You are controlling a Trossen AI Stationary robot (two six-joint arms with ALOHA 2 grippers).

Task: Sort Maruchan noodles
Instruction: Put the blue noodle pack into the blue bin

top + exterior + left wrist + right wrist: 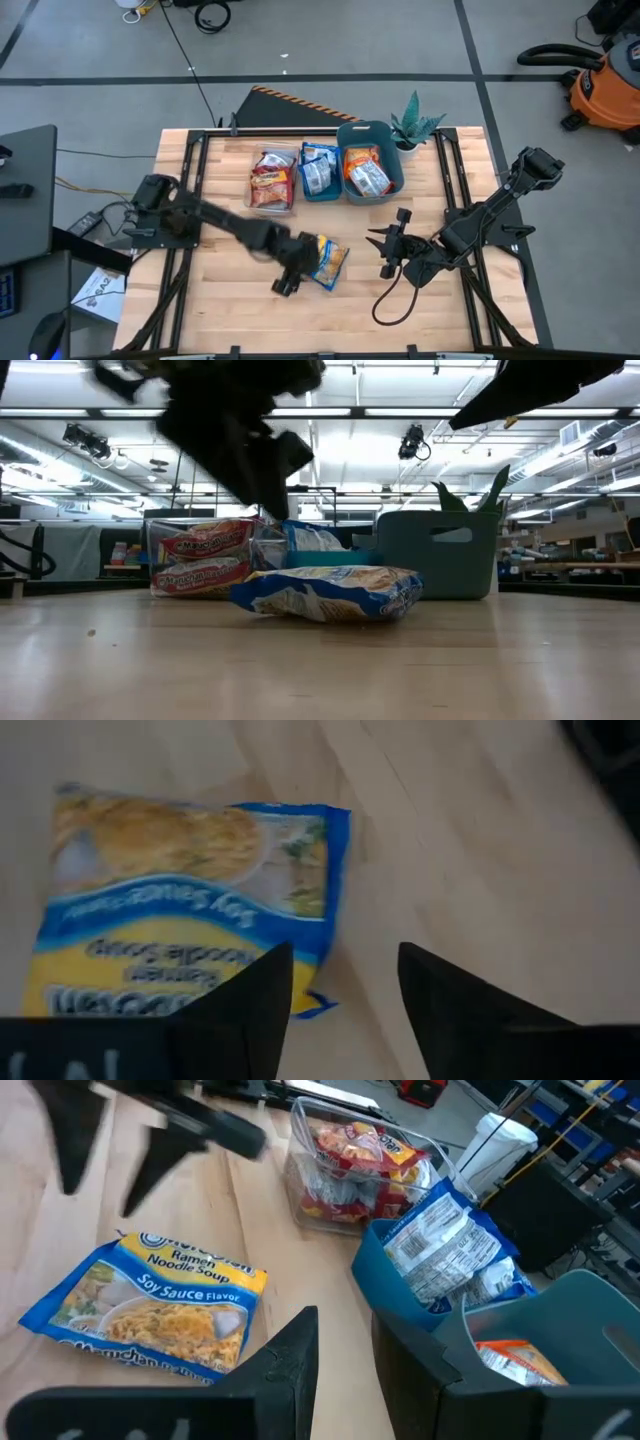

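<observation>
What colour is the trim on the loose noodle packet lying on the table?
Blue trim on the packet, clearest in the right wrist view.

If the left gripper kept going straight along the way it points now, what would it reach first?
Probably the blue-trimmed noodle packet on the table: the left gripper hovers open over the packet's edge, one finger above it, the other over bare wood. Height unclear.

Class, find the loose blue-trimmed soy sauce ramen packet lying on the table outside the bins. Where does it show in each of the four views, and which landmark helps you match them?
High view: soy sauce packet at table centre, beside the left claw.
Low view: packet lies flat, centre, before the bins.
Left wrist view: packet fills the picture's left, behind that claw's open fingers.
Right wrist view: packet at lower left.
Shared landmark: the teal bin; not in the left wrist view.
</observation>
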